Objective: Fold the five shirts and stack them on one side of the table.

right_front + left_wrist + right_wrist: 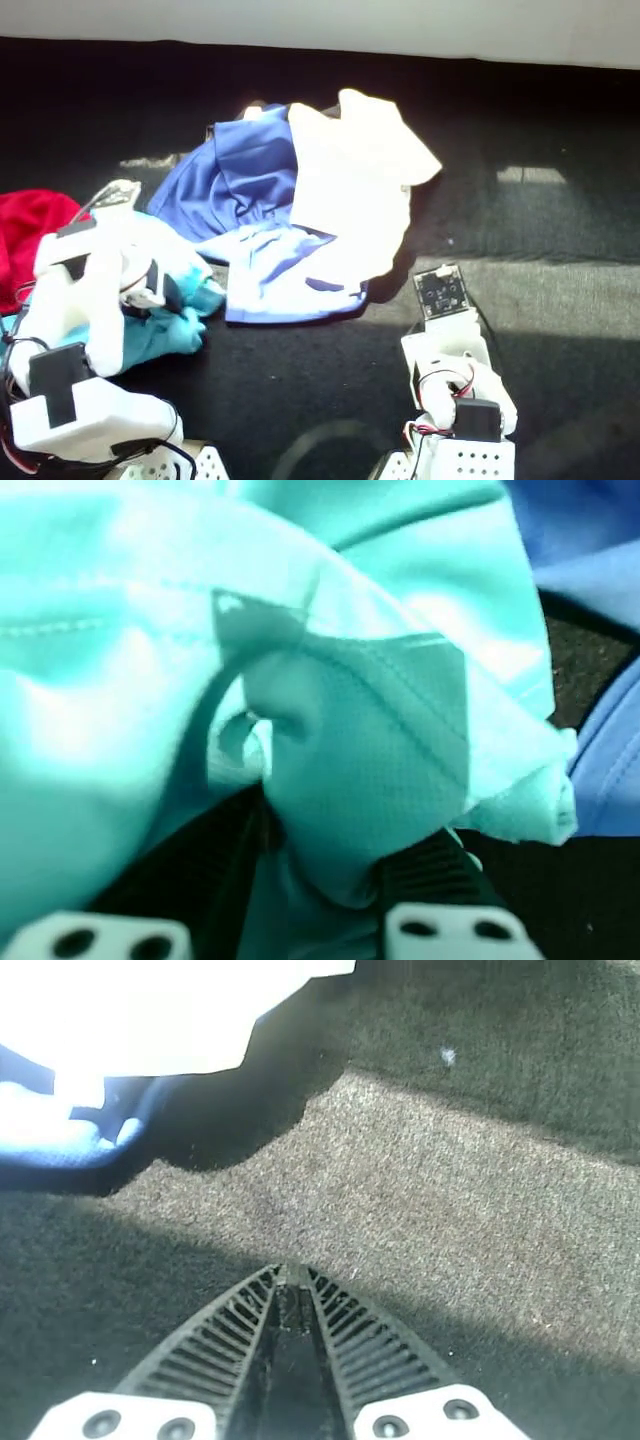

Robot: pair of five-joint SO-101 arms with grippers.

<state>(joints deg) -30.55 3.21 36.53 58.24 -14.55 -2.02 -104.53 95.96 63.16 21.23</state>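
While your left claw grasps the crumpled teal mesh shirt, your right claw sits clenched, empty, apart from it; flatten first.

Dark, felt-like table covering is stretching well beyond the right gripper to a pale wall that is running along the far edge. Hard light is falling in a broad band straight ahead of that gripper's tips, turning the nap grey-brown, while the ground under the tips and past the band is lying in shadow. A smaller bright patch is showing farther ahead, off to the gripper's right, and a pale speck is sitting in the shade beyond the band.
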